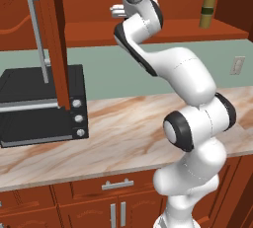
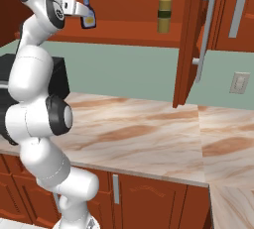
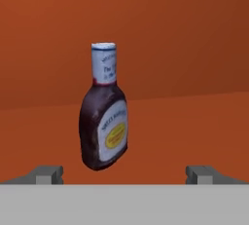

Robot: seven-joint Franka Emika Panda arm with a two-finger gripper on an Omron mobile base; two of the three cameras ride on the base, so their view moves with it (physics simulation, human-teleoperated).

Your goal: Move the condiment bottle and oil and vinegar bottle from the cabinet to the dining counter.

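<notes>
gripper: the gripper [image 3: 124, 174] is up inside the open cabinet [image 2: 124, 29], fingers spread wide and holding nothing, with the two tips [image 3: 47, 174] sitting far apart.

small bottle: the condiment bottle [image 3: 103, 117] stands on the cabinet shelf straight ahead of the fingers, landing between the two tips but a bit closer to the left one in the hand view. Not touching either tip yet, as far as I can tell.

long axis: the bottle is basically upright, maybe leaning a hair in the hand view, though that could just be the camera's roll. Either way its long axis runs across the line the fingers would close along, so the wide belly with the label is what they'd squeeze.

side view check: from the right base view the condiment bottle [image 2: 89, 16] is just beyond the end of the hand, so I'd say a short push forward is what's left before closing.

tall bottle: the oil and vinegar bottle [image 2: 164, 10] is on the same shelf, well off to the right of the fingers, nowhere near the grab.

risk guess: since it's off-centre, one finger might hit first and nudge or tip it.

counter: the marble top [image 1: 123, 133] below is just under the arm.
</notes>
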